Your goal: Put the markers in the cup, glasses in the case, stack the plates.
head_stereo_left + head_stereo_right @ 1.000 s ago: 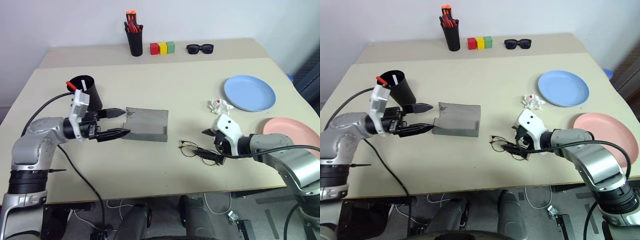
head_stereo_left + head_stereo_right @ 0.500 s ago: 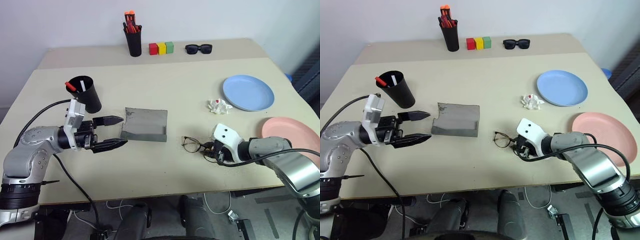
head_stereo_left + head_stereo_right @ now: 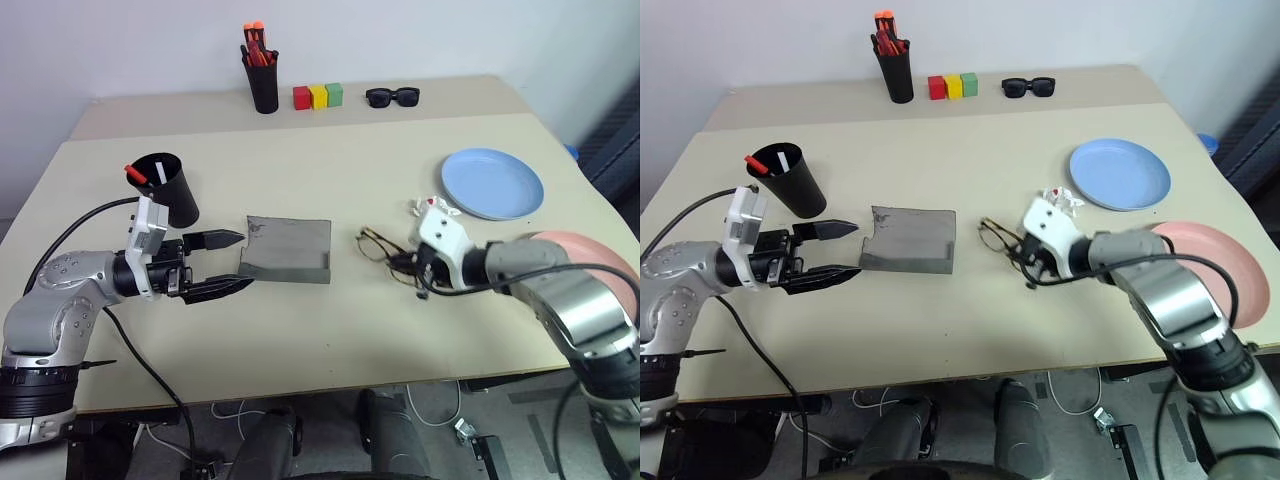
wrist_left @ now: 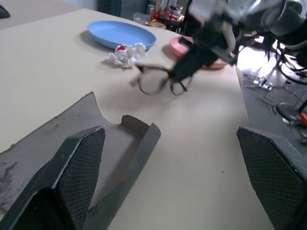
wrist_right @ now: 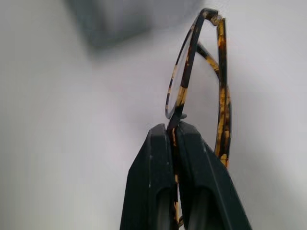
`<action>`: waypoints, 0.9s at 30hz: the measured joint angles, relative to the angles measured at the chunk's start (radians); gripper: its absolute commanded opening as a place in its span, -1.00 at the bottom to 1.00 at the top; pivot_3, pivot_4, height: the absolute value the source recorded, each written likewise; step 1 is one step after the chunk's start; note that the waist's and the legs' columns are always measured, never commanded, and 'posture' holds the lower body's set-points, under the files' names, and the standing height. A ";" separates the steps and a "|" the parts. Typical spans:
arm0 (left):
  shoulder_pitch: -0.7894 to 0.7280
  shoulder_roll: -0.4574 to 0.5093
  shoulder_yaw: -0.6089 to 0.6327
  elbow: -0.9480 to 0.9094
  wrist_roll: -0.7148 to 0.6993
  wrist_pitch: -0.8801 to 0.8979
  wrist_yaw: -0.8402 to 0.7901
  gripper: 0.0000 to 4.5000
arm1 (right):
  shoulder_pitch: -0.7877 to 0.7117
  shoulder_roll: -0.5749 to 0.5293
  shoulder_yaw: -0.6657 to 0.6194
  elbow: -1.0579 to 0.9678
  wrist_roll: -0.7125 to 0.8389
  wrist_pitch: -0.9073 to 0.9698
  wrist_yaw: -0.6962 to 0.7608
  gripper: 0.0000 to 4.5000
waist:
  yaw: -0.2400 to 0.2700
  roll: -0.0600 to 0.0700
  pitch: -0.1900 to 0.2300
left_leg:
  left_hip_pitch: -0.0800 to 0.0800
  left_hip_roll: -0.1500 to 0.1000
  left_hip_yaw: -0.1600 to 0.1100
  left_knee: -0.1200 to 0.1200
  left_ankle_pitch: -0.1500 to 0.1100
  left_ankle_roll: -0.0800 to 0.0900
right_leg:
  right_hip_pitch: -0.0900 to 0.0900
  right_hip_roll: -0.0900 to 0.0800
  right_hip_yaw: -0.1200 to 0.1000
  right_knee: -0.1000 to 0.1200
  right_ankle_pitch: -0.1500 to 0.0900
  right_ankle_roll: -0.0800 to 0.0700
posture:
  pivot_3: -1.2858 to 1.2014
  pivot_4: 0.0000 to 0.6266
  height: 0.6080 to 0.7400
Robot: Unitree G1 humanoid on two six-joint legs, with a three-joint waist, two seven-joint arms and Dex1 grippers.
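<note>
Your two arms are built of rounded silver-grey metal segments with black joint collars, and a black cable runs loose along each. Each wrist carries a white housing block ahead of a black claw: the left claw [image 3: 228, 263] has two long, tapering black fingers [image 4: 79, 165] whose inner pads show a fine cross-hatched grid. The right claw [image 3: 404, 266] has the same matt black fingers [image 5: 160, 177], smooth on their outer faces.
</note>
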 measured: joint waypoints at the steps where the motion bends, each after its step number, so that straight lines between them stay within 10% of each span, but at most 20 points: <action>1: 0.002 0.001 0.003 0.000 -0.006 0.006 0.001 1.00 | -0.036 0.025 0.002 0.016 0.002 -0.001 -0.001 -0.98 | 0.001 0.000 0.000 | 0.000 0.000 0.000 0.000 0.000 0.000 | 0.000 0.000 0.000 0.000 0.000 0.000 | 0.03 -0.52 1.00; 14: 0.092 0.043 0.051 -0.064 -0.110 0.092 0.023 1.00 | -0.228 0.448 0.171 0.390 -0.142 -0.281 -0.045 -0.98 | -0.003 0.000 0.000 | -0.002 -0.001 -0.001 -0.001 0.000 -0.001 | -0.005 0.000 0.000 0.002 0.000 -0.001 | 0.03 -0.52 1.00; 27: 0.130 0.043 0.076 -0.081 -0.120 0.064 0.038 1.00 | -0.191 0.464 0.293 0.481 -0.259 -0.386 0.056 -0.98 | -0.006 0.000 0.000 | -0.002 -0.002 0.000 -0.002 0.000 -0.001 | -0.005 0.000 0.001 0.003 0.001 -0.001 | 0.03 -0.52 1.00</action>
